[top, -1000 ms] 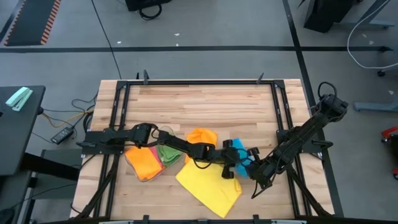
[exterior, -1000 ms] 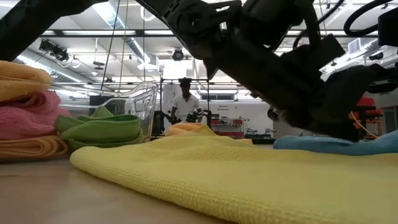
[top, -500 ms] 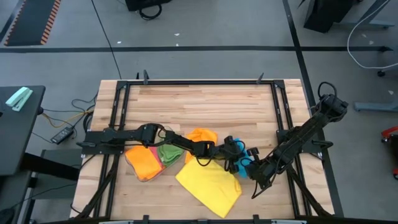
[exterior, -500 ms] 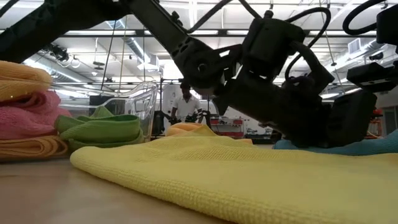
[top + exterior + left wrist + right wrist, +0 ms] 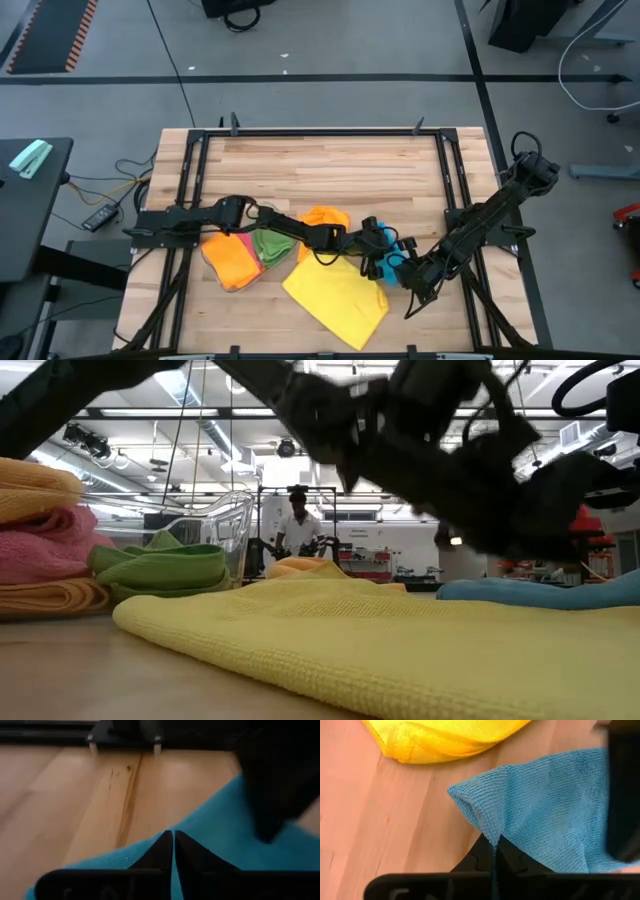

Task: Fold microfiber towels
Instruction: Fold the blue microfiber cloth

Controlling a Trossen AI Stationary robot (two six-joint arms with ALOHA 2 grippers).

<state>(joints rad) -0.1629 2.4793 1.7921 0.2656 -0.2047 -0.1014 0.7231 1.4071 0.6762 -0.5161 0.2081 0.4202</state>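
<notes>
Two grippers are working on one blue towel (image 5: 388, 262) that is lying on the wooden table (image 5: 330, 170). The left gripper (image 5: 385, 252) is reaching across from the left side, and its two fingers (image 5: 161, 851) are pressed together on a fold of the blue cloth, which is spreading out just in front of the fingertips and to both sides of them. The right gripper (image 5: 408, 272) is sitting at the other edge of the same towel; its two fingers (image 5: 509, 857) are also closed, pinching the blue edge that is rising between them.

One yellow towel (image 5: 335, 295) is lying flat, just beside the blue one, on the near side of both grippers; in the right wrist view its folded edge (image 5: 445, 740) is showing beyond the fingertips, apart from the blue cloth.

Behind the left arm, well away from its fingers, more towels are resting: one orange towel (image 5: 322, 222), one green folded towel (image 5: 272, 246), and a stack (image 5: 40, 540) in which I am counting three layers, orange, pink and orange. One clear plastic tray (image 5: 215, 520) is standing behind the green towel. One person (image 5: 297, 525) is standing far in the room.
</notes>
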